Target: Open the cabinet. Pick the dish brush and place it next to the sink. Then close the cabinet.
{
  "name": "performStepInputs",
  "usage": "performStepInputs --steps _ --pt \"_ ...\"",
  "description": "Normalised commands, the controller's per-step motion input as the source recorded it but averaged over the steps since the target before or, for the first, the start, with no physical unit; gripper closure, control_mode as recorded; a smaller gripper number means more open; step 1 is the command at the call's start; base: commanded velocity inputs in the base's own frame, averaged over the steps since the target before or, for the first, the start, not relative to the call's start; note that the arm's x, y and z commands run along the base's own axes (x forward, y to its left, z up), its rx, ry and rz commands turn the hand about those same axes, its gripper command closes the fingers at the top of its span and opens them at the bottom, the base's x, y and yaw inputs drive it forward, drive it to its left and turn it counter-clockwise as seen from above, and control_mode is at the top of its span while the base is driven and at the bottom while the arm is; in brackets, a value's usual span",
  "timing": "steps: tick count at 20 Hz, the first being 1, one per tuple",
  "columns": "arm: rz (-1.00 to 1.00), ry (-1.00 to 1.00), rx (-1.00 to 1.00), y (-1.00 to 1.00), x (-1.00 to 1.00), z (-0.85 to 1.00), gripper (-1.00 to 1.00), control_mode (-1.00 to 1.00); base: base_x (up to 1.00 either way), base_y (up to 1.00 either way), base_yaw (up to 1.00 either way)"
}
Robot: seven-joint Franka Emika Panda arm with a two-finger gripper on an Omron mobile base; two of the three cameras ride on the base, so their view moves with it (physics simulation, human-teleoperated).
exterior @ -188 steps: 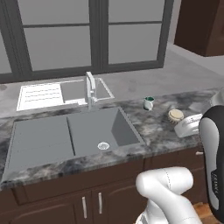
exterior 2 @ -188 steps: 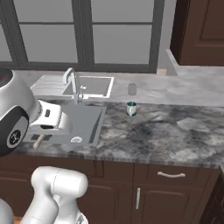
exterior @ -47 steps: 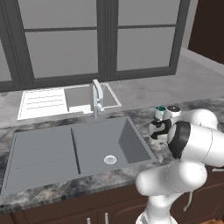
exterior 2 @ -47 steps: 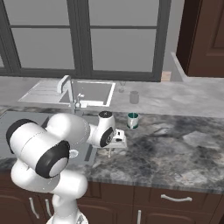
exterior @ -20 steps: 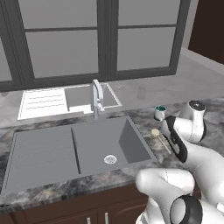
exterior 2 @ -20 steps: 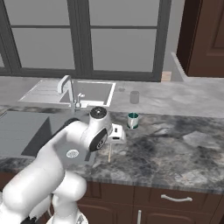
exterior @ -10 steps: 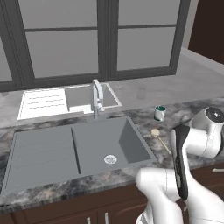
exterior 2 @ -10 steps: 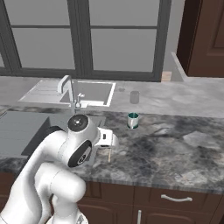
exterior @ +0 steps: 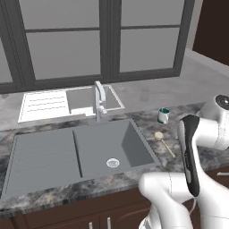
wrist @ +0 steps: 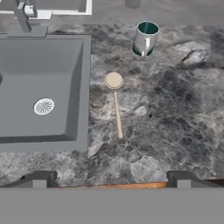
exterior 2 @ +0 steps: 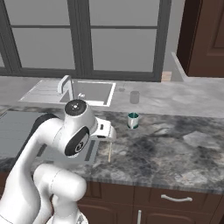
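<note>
While the dish brush (wrist: 116, 103) lies flat on the dark marbled counter (wrist: 175, 113) just beside the right rim of the sink (wrist: 41, 87), its round pale head pointing toward the back wall and its thin handle running toward the counter's front edge, the gripper (wrist: 111, 179) hangs above it with its two dark fingertips (wrist: 39, 179) spread wide apart and nothing between them. In these frames the brush looks pale tan rather than red, and it rests free of the fingers, so the placing step reads as done. A small teal cup (wrist: 145, 38) stands upright near the brush head, farther back on the counter, and the faucet (exterior: 99, 100) rises behind the basin. The step now in hand, by my reading, is the last one: closing the cabinet (exterior 2: 205, 37), whose dark brown door shows at the upper right of the right base view; whether it stands open cannot be told from here. The next move calls for lifting the hand clear of the brush and cup, swinging up and right toward that door, and pushing it shut.
</note>
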Motion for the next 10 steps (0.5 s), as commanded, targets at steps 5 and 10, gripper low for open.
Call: performStepInputs --steps 5,10 --pt "0.0 0.04 0.12 0.26 -0.28 0.16 -1.0 -1.0 0.0 0.0 0.0" --pt "0.0 0.0 0.06 0.49 -0.24 0.0 -1.0 -1.0 0.0 0.0 0.0"
